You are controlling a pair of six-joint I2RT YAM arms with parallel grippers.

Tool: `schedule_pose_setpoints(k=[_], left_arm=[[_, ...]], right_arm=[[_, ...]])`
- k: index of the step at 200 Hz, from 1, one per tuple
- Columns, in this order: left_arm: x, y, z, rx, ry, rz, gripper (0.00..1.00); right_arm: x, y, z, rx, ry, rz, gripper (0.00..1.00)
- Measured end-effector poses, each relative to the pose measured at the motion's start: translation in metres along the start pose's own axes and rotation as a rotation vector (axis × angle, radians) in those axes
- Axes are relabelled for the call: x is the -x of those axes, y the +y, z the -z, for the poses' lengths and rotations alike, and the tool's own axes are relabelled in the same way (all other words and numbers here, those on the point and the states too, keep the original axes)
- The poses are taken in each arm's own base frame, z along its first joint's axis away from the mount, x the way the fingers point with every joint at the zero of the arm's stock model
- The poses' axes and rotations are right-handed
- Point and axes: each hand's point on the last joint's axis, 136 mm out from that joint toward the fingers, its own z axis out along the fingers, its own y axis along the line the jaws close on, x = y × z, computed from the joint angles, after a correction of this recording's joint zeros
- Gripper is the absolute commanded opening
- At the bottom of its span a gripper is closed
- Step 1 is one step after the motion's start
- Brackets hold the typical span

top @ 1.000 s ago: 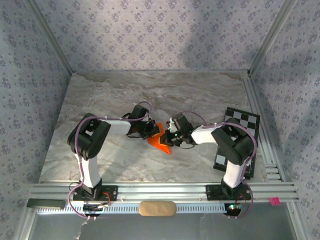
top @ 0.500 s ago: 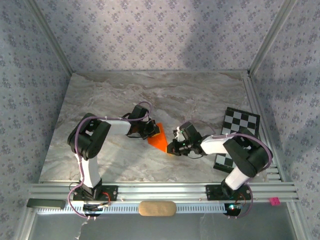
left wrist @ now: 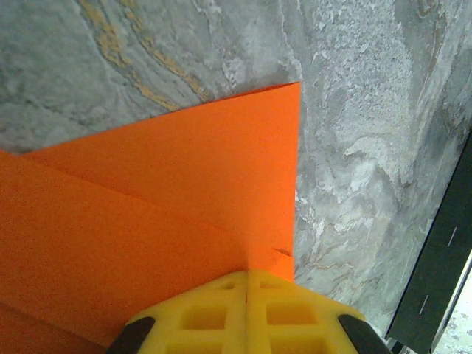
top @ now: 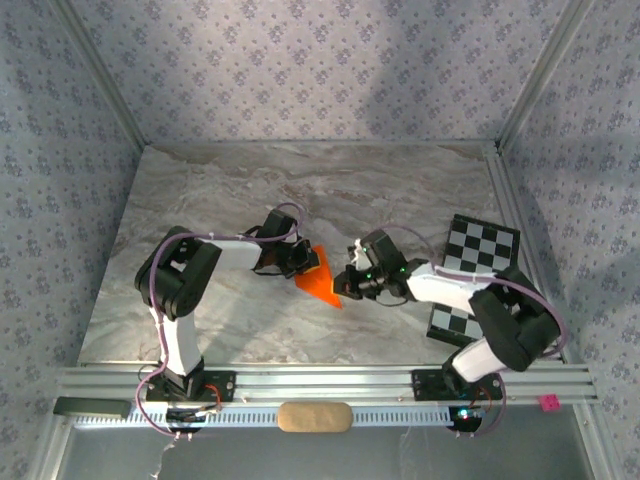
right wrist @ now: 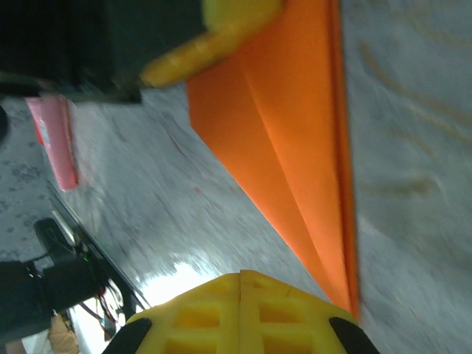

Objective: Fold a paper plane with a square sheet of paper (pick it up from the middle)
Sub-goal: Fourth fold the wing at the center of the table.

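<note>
In the middle of the worktop (top: 250, 190) the orange paper plane (top: 320, 283) lies flat, creased to a point. The left end effector (top: 297, 262), clenched, rests on its wide end; the right end effector (top: 350, 284), also clenched, sits by the narrow tip. This looks like crease-pressing. Next, I'd guess, a steady slide along the fold without shifting the paper.

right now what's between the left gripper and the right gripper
The folded orange paper lies flat on the table between the left gripper and the right gripper. The top view shows it.
</note>
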Motion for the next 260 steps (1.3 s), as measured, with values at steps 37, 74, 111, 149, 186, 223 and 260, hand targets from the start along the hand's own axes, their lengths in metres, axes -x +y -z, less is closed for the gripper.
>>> schedule_pose_setpoints(k=[37, 74, 111, 149, 186, 223, 260], left_arm=[[0.0, 0.0, 0.0, 0.001, -0.002, -0.003, 0.08], [0.0, 0.0, 0.0, 0.001, -0.002, -0.004, 0.09], [0.0, -0.001, 0.0, -0.004, 0.001, -0.013, 0.13], [-0.001, -0.007, 0.006, -0.007, 0.009, -0.031, 0.2], [0.001, -0.027, 0.017, -0.033, -0.009, -0.056, 0.1], [-0.019, -0.034, 0.008, -0.035, 0.018, -0.052, 0.01], [-0.039, -0.012, 0.001, 0.003, 0.045, -0.015, 0.0]], right_arm=[[0.009, -0.011, -0.025, -0.023, 0.041, -0.032, 0.01], [0.004, -0.027, -0.039, -0.052, 0.08, -0.063, 0.0], [0.002, -0.031, -0.039, -0.029, 0.06, -0.052, 0.0], [0.002, -0.03, -0.039, -0.009, 0.043, -0.048, 0.0], [0.002, -0.03, -0.039, -0.006, 0.039, -0.066, 0.0], [0.002, -0.03, -0.039, -0.002, 0.036, -0.077, 0.0], [0.002, -0.03, -0.039, 0.0, 0.034, -0.079, 0.0]])
